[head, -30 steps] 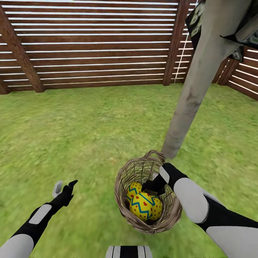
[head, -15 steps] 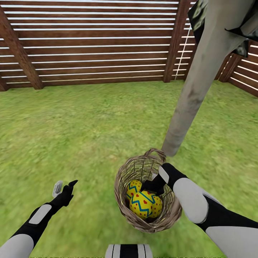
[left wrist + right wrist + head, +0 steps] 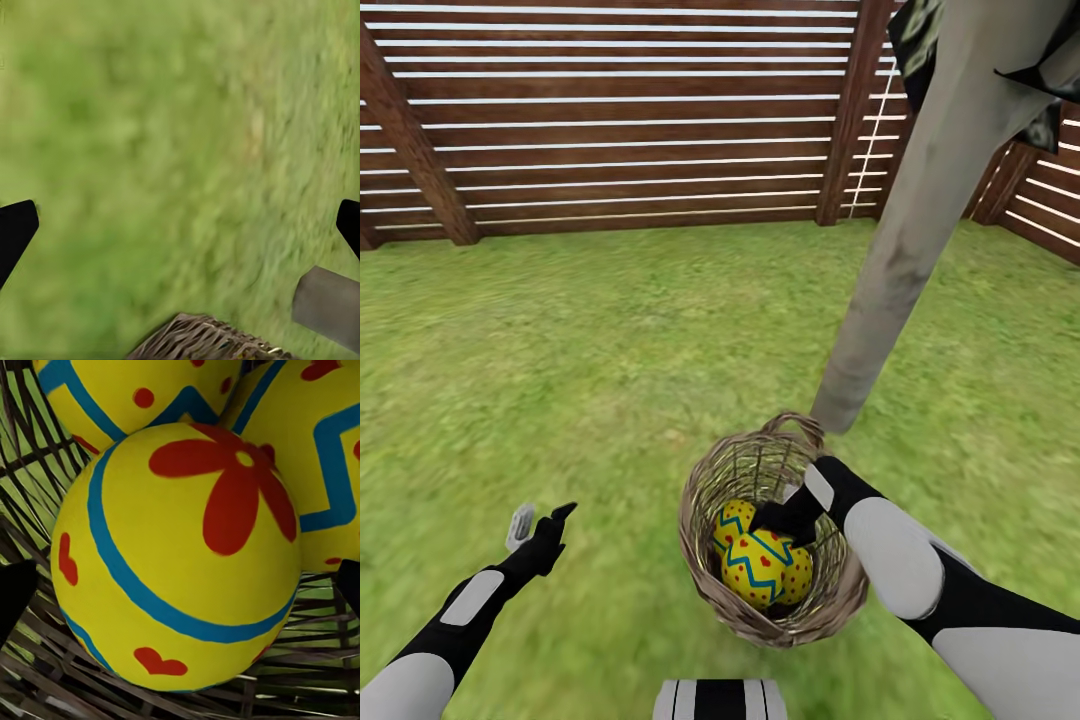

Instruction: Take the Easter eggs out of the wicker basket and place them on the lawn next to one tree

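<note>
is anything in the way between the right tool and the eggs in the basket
Nothing visible. The right tool is already down inside the wicker basket, past its rim, and the right wrist view shows the nearest Easter egg straight ahead between the open fingertips, with two more eggs packed against it behind. Only the woven wall surrounds them.

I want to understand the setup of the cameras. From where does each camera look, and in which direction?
Head view: from the head, down over lawn, tree, fence; both arms show.
Left wrist view: along the left gripper at grass; dark fingers at the edges.
Right wrist view: inside the basket, close on the eggs.
Shared: basket and eggs in head and right wrist views.
</note>
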### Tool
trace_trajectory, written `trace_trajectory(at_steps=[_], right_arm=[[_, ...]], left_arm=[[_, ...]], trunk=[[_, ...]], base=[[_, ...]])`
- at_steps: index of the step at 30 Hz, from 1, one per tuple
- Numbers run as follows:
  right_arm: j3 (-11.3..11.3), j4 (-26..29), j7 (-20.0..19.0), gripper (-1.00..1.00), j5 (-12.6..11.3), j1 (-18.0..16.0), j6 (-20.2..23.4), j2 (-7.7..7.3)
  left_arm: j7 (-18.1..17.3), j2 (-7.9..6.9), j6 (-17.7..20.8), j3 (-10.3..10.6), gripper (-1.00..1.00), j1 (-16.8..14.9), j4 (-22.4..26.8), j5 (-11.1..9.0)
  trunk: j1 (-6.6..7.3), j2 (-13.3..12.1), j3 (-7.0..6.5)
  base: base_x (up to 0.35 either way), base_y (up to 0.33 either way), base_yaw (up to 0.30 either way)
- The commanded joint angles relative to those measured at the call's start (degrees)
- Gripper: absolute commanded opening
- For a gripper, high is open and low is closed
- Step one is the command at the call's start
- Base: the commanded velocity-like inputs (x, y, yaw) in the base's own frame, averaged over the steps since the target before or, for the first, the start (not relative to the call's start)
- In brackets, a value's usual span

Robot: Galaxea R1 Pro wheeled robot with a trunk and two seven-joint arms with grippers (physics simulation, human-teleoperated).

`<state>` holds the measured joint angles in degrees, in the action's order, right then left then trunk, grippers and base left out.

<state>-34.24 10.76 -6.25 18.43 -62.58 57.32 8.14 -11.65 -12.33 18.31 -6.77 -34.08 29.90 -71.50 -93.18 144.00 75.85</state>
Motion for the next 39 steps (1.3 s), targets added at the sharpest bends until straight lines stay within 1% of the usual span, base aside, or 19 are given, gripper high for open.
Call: trace_trajectory(at_steps=[1,14,17,22,23,24,32,39], right_arm=[[-0.2,0.1,-0.5,1.00,0.6,0.0,0.3,0.05],[-0.1,0.1,-0.3,1.00,0.5,0.0,0.4,0.11],[-0.1,-1.7,-0.3,1.00,0.4,0.0,0.4,-0.04],[-0.2,-2.0,-0.3,1.00,0.3,0.0,0.4,-0.20],[-0.2,-2.0,-0.3,1.00,0.3,0.0,0.4,-0.22],[-0.2,-2.0,-0.3,-1.00,0.3,0.0,0.4,-0.22],[-0.2,-2.0,-0.4,-1.00,0.4,0.0,0.4,-0.21],[-0.2,-2.0,-0.4,-1.00,0.5,0.0,0.4,-0.16]], left_arm=[[-0.1,0.02,0.5,-0.3,1.00,0.0,0.0,-0.4],[0.0,0.02,0.5,-0.3,1.00,0.0,0.0,-0.4],[0.0,0.02,0.5,-0.3,1.00,0.0,0.1,-0.4],[0.0,0.02,0.5,-0.3,1.00,0.0,0.1,-0.4],[0.0,0.01,0.5,-0.3,1.00,0.0,0.1,-0.4],[-0.1,0.00,0.5,-0.3,1.00,0.0,0.1,-0.4],[-0.5,-0.03,0.5,-0.3,1.00,0.0,0.0,-0.4],[0.0,0.02,0.7,-0.3,1.00,0.0,-0.1,-0.4]], trunk=[[-0.01,0.0,0.27],[-0.35,0.2,3.15],[-0.42,0.2,3.81],[-0.55,0.3,4.92],[-0.55,0.3,4.92],[-0.55,0.3,4.92],[-0.55,0.3,4.92],[-0.37,0.2,3.37]], base=[[0.000,0.000,0.000],[0.000,0.000,0.000],[0.000,0.000,0.000],[0.000,0.000,0.000],[0.000,0.000,0.000],[0.000,0.000,0.000],[0.000,0.000,0.000],[0.000,0.000,0.000]])
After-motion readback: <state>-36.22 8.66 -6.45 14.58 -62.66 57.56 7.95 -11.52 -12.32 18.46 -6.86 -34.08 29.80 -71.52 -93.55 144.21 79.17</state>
